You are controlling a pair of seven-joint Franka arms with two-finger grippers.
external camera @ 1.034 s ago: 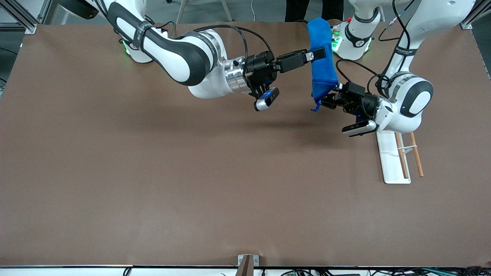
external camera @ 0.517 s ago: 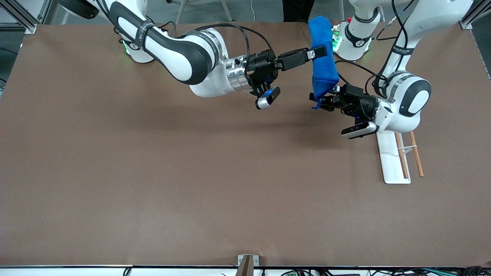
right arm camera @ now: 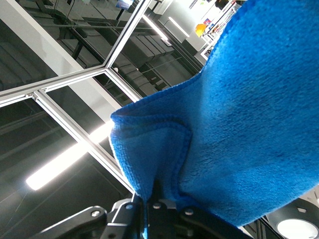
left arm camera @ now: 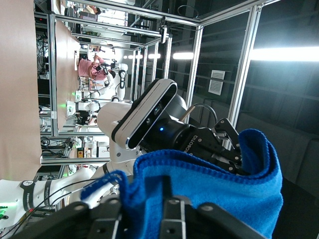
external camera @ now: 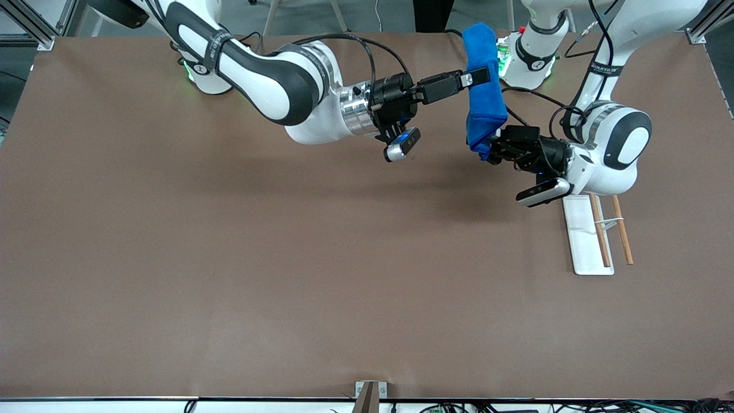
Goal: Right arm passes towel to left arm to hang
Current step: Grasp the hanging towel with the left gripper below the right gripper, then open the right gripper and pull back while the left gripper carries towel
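From the front, the towel [external camera: 483,86] hangs in the air over the table [external camera: 229,258] near the left arm's base, its long axis running from an upper end over the table's edge by the bases down toward the front camera. The right gripper [external camera: 480,76], reaching in from the right arm [external camera: 269,80], is clamped across the towel's upper part. The left gripper [external camera: 487,149], at the end of the left arm [external camera: 608,143], is closing on the towel's lower end. On the table toward the left arm's end, nearer the front camera than the left gripper, lies a white rack tray [external camera: 585,241] with two wooden rods [external camera: 610,229] beside it. In the left wrist view, the towel [left arm camera: 209,189] bulges between the left gripper's fingers [left arm camera: 172,219], which are closing on its folded edge, with the right arm's wrist camera [left arm camera: 144,119] just above. In the right wrist view, the towel [right arm camera: 239,114] fills most of the frame, its hemmed fold squeezed in the right gripper [right arm camera: 154,201].
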